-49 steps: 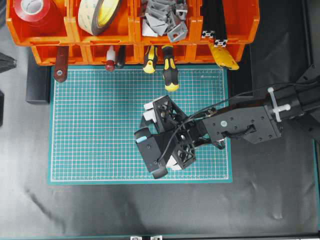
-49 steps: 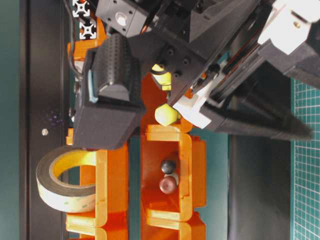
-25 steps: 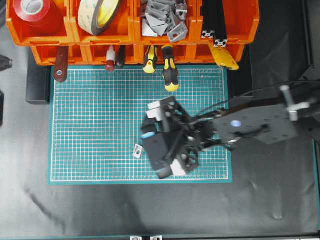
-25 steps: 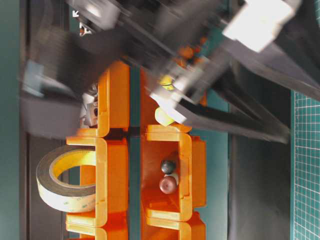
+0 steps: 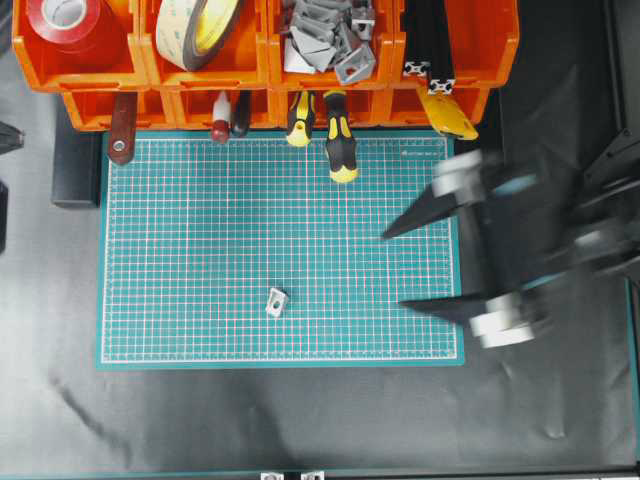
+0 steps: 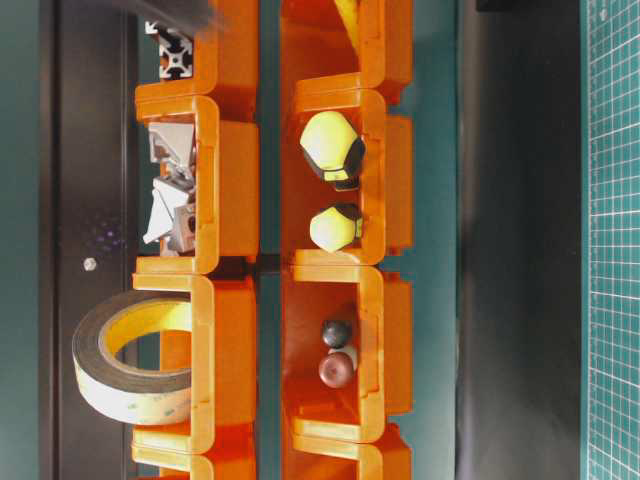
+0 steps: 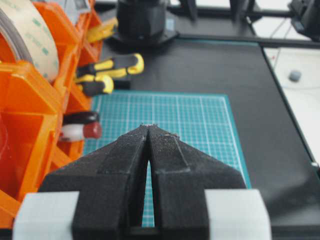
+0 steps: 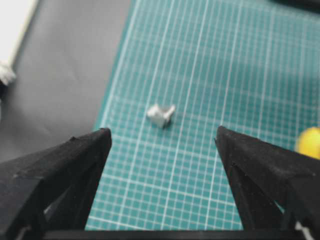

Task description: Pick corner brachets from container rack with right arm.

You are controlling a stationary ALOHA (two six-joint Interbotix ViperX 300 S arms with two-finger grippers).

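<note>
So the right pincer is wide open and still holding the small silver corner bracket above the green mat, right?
Not quite. The right pincer is wide open, but it holds nothing: the small silver corner bracket lies loose on the green gridded cutting mat, apart from the pincer. The overhead view shows it.

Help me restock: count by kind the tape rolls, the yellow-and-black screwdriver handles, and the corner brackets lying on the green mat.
Tape rolls: 2
Yellow-and-black screwdriver handles: 2
Corner brackets on the mat: 1
Total: 5
</note>
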